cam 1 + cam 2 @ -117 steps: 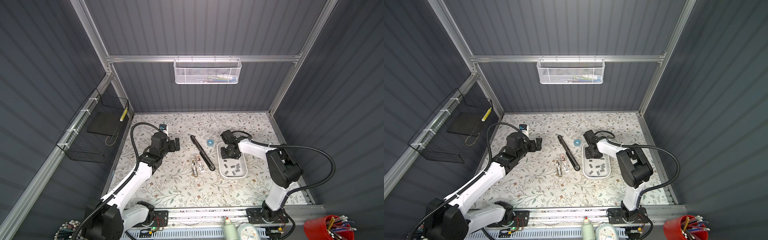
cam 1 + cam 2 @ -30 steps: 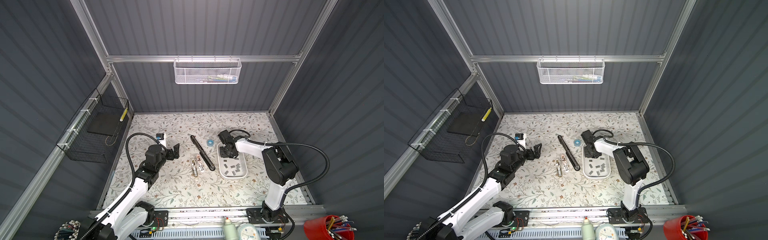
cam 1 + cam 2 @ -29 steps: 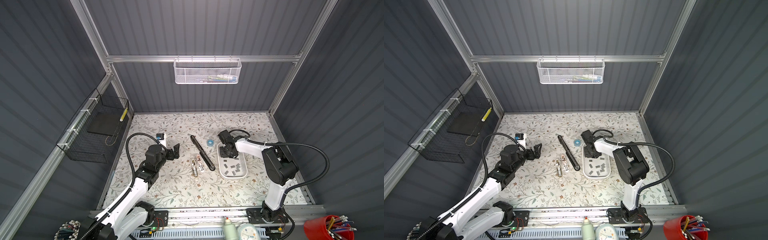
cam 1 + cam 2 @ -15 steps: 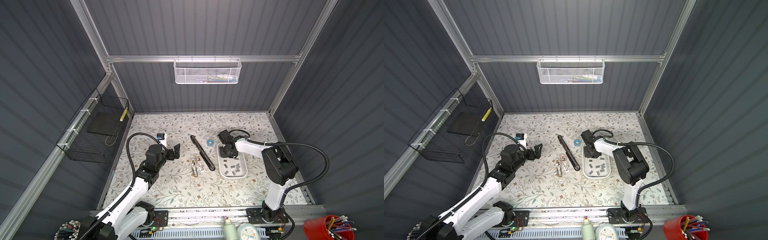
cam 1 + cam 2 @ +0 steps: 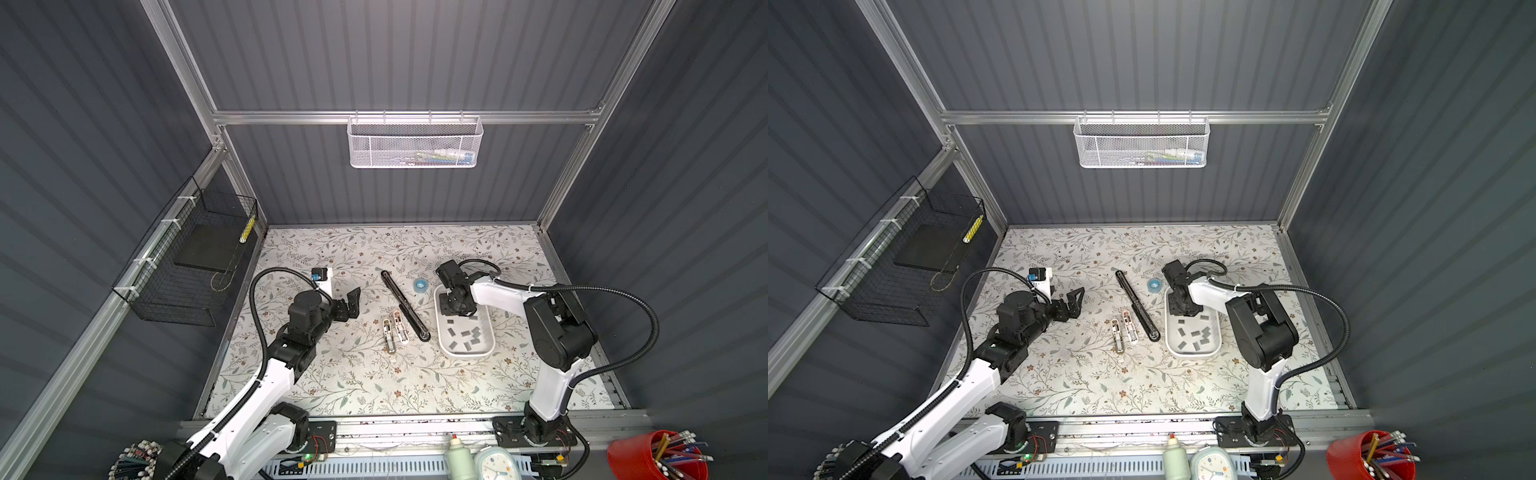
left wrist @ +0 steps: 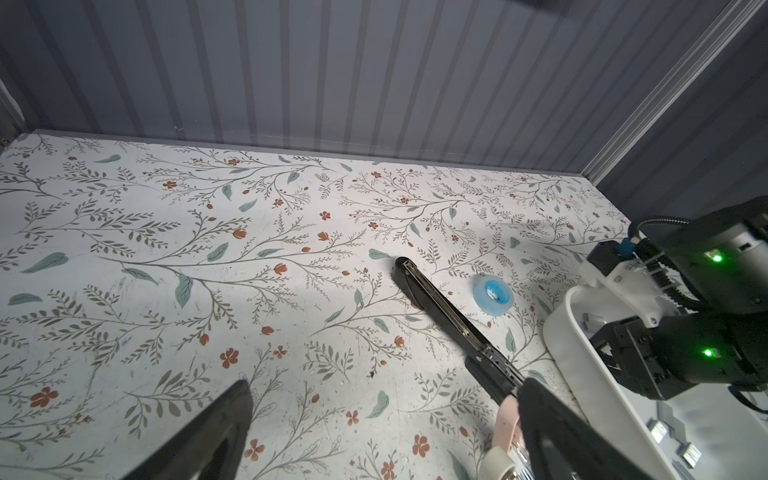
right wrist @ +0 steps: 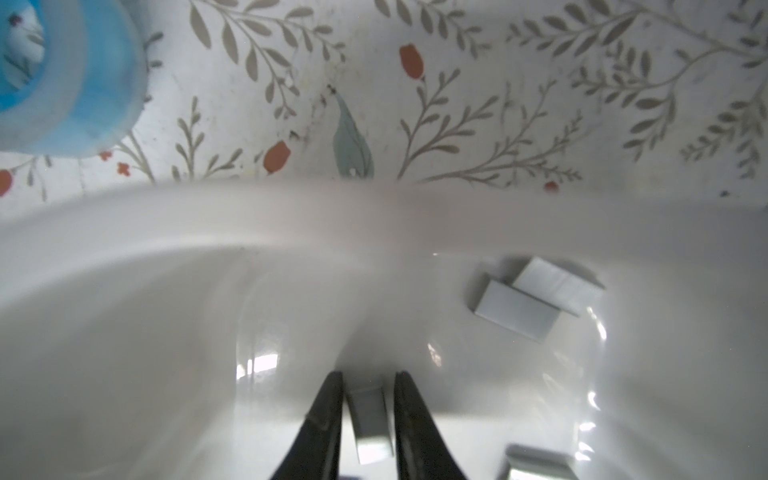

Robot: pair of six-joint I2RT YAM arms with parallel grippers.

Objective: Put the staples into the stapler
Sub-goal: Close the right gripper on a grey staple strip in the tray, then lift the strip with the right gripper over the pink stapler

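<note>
left end effector (image 5: 351, 304): jaws wide apart | right end effector (image 7: 368, 376): pointing down, jaws narrow (almost together)

On my floral bench (image 5: 374, 382) I see the black stapler (image 5: 405, 305) lying diagonally near the middle, two small pale tools (image 5: 389, 336) just left of its near end, and a blue tape roll (image 5: 420, 285) and white tray (image 5: 465, 355) to its right.

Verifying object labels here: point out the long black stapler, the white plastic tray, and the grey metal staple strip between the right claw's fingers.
Long black stapler (image 5: 404, 305): a top view, mid-bar.
White plastic tray (image 5: 467, 354): a top view, near rim.
Grey metal staple strip (image 7: 369, 417): right wrist view, flat face.
</note>
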